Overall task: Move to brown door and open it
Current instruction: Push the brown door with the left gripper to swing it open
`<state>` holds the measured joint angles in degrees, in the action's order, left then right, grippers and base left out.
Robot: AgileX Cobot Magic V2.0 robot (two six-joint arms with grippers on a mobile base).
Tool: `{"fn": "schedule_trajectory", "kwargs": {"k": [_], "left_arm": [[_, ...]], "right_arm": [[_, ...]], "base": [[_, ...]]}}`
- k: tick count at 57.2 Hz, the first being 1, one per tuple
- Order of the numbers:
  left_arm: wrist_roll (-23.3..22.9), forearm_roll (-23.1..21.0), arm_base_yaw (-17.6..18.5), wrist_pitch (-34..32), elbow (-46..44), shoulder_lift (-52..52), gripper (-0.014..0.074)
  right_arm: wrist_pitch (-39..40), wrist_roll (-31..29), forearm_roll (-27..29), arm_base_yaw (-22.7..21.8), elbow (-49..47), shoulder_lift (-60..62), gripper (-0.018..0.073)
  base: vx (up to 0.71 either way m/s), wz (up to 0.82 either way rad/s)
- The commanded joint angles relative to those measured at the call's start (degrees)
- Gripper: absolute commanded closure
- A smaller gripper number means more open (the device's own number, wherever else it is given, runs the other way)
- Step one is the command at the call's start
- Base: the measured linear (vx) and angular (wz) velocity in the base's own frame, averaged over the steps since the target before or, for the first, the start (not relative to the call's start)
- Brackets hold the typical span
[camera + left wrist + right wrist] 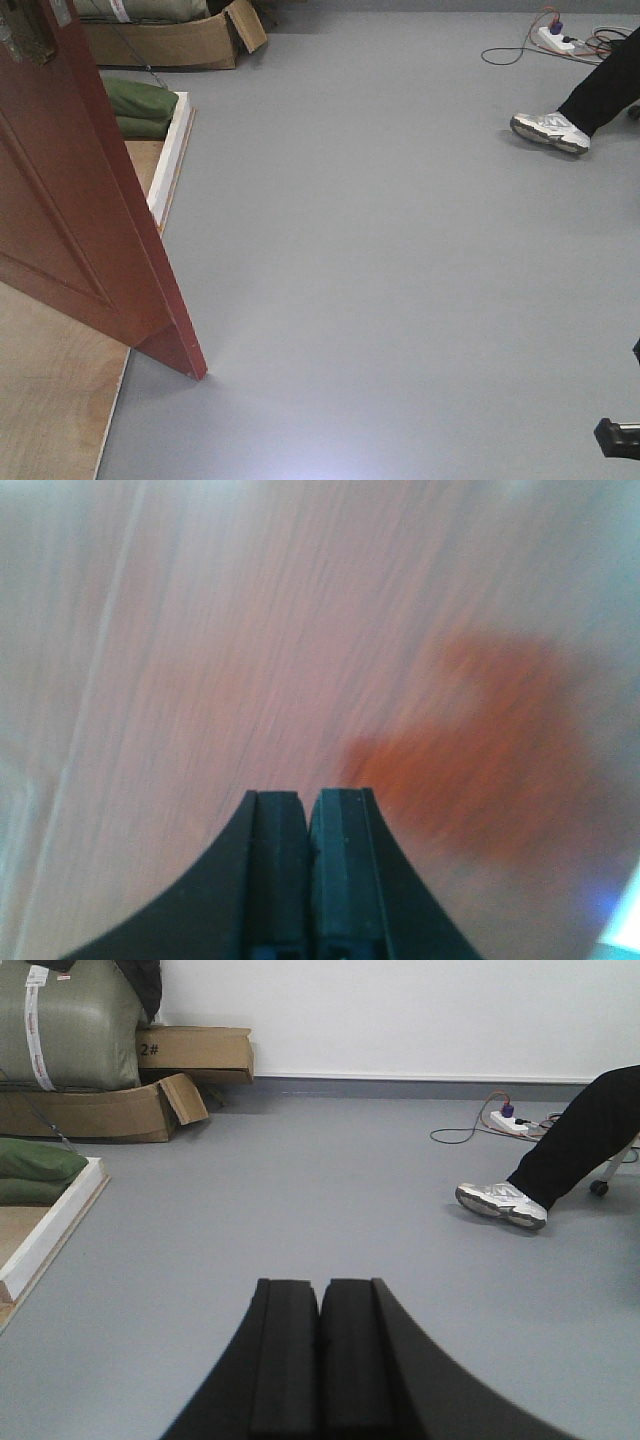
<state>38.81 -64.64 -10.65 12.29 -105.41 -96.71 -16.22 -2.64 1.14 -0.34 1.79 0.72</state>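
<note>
The two left fingers (280, 830) are pressed together, holding nothing, facing the one brown door (300, 630) at close range. The door stands angled at the front view's left. The two right fingers (290, 1340) are likewise closed over grey floor (350, 1190). Beyond lie two cardboard boxes (100, 1112), one white shoe (502, 1203) and one power strip (508, 1120).

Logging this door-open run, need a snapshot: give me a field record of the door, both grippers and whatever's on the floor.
door: brown door at left, angled, edge toward camera, lower corner over grey floor
left arm: left gripper shut, empty, close to reddish wood; contact unclear, view blurred
right arm: right gripper shut, empty, facing open floor
person: sneaker and dark trouser leg, far right
clutter: cardboard box, green bundles, power strip
</note>
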Motion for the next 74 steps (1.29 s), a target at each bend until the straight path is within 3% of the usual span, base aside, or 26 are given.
{"fn": "schedule_trajectory", "kwargs": {"k": [1,74], "left_arm": [[-0.03,-0.86,0.32,-1.9,-1.97,2.03,0.0603],[-0.03,-0.86,0.27,-1.9,-1.97,1.42,0.0603]], "right_arm": [[4.67,-0.31,-0.35,-0.1,0.22,-0.81,0.0559],[4.67,-0.31,-0.35,-0.1,0.22,-0.81,0.0559]], "base": [[0.0,0.0],[0.0,0.0]]}}
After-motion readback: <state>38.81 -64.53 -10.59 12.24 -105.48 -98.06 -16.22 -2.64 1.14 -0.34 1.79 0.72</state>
